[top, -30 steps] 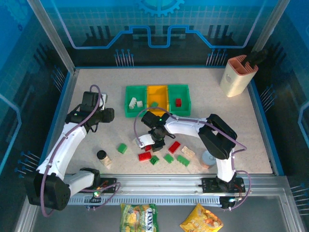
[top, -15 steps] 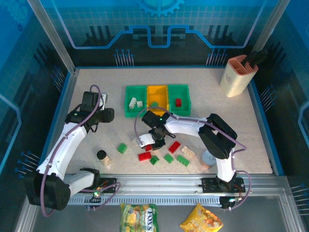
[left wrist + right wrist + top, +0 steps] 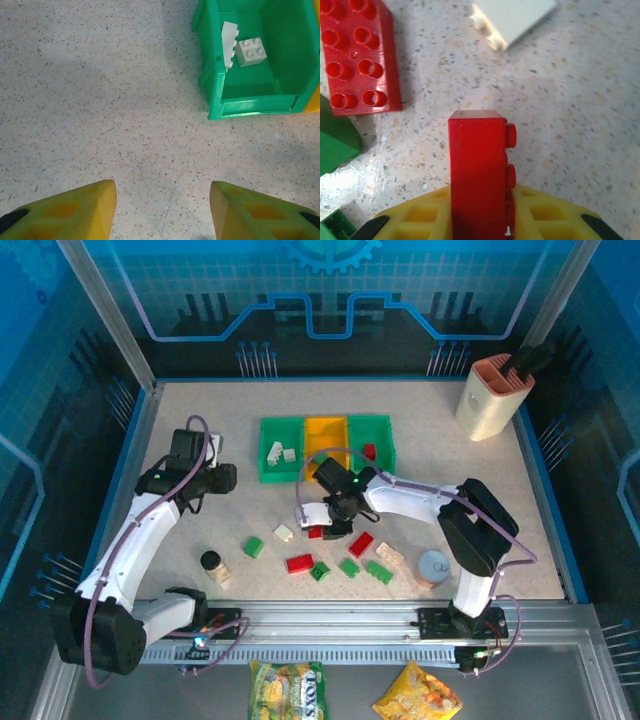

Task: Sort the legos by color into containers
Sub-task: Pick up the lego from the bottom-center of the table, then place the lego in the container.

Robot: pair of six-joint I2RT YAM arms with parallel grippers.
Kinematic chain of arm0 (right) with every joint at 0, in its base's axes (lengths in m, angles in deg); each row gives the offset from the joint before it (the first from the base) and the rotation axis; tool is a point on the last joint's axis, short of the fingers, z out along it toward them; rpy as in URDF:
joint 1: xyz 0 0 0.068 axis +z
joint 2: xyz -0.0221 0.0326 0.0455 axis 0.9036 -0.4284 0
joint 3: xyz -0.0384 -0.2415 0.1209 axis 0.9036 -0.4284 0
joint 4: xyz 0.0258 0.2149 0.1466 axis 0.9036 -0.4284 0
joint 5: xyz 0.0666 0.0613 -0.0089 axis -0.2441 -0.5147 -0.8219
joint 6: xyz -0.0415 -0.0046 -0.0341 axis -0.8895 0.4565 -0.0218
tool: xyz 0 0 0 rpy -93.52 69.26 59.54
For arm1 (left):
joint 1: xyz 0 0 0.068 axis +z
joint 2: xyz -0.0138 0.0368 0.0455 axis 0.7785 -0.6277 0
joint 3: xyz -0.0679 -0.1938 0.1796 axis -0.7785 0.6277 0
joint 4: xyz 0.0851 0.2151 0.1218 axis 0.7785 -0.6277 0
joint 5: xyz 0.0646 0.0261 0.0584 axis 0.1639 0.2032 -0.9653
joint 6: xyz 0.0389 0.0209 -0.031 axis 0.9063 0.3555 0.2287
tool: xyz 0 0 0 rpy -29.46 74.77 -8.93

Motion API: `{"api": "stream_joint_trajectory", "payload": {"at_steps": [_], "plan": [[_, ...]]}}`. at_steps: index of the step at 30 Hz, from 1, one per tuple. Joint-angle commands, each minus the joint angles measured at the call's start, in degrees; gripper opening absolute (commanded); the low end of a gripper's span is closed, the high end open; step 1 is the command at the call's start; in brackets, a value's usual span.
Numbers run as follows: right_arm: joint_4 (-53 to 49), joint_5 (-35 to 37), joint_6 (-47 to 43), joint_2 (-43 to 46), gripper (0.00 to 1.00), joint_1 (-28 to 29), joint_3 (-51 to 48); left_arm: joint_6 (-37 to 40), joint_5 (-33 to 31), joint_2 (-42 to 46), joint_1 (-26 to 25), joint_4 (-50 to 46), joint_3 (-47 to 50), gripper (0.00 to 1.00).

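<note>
Left tool (image 3: 162,202) hangs spread wide over the bare table (image 3: 100,100), just beside the left green bin (image 3: 215,100), which holds two cream bricks (image 3: 248,51). Mid-table, the right tool (image 3: 480,220) pinches a red brick (image 3: 477,160) by one end, with loose legos (image 3: 349,567) nearby. Held so shallowly, it may pivot or slip out before reaching the right green bin (image 3: 386,445), where another red brick (image 3: 369,451) lies.

Speckled table (image 3: 430,415) under legos (image 3: 298,563), containers (image 3: 280,477)

beige holder (image 3: 490,398): far-right corner | black-lidded jar (image 3: 212,564): near left | tin can (image 3: 434,567): near right
</note>
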Motion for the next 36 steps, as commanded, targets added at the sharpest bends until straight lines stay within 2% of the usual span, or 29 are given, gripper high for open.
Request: {"api": "stream_joint_trajectory", "payload": {"at_steps": [1,5,10,19,26,36], "plan": [[4.6,-1.3,10.0,3.8,0.26,-2.4,-1.9,0.5,1.2,-0.4,0.6,0.1,0.1,0.53],[5.4,1.6,20.9,5.2,0.19,-4.7,-2.2,0.6,1.3,-0.5,0.5,0.0,0.0,0.53],[6.0,5.1,32.5,8.3,0.18,-7.9,-4.0,0.5,1.8,-0.8,0.5,0.3,0.0,0.53],[-0.7,8.1,49.1,10.7,0.19,-16.0,-1.4,0.5,2.0,-1.3,0.6,0.0,-0.3,0.53],[-7.2,6.7,56.4,6.0,0.21,-22.5,6.1,0.6,1.7,-1.2,0.5,-0.1,-0.3,0.53],[-10.0,8.5,63.0,-4.3,0.22,-24.9,18.3,0.6,1.7,-1.4,0.7,-0.2,-0.4,0.53]]}}
